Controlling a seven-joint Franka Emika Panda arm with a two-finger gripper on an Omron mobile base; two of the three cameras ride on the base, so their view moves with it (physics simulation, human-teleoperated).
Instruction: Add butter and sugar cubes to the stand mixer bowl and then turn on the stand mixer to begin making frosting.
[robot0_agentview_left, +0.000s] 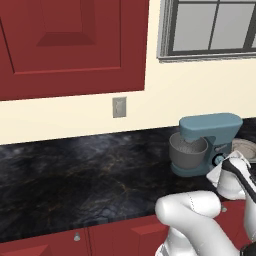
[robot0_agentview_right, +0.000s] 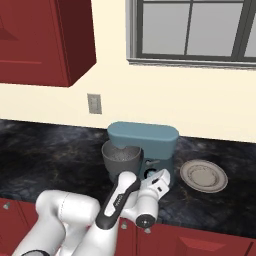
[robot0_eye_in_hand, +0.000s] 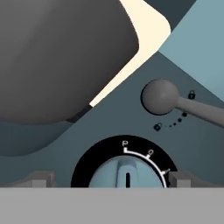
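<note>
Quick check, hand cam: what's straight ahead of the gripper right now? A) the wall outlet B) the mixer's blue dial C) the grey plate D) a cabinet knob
B: in the hand view the stand mixer's blue dial, ringed with P and 0 marks, sits between the open gripper's fingertips, with the grey lever knob above it and the stand mixer bowl beside it.

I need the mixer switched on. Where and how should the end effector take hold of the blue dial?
Grip the dial by its round rim, coming straight at the column face of the stand mixer. The open end effector already straddles it; the raised centre ridge is narrower.
</note>
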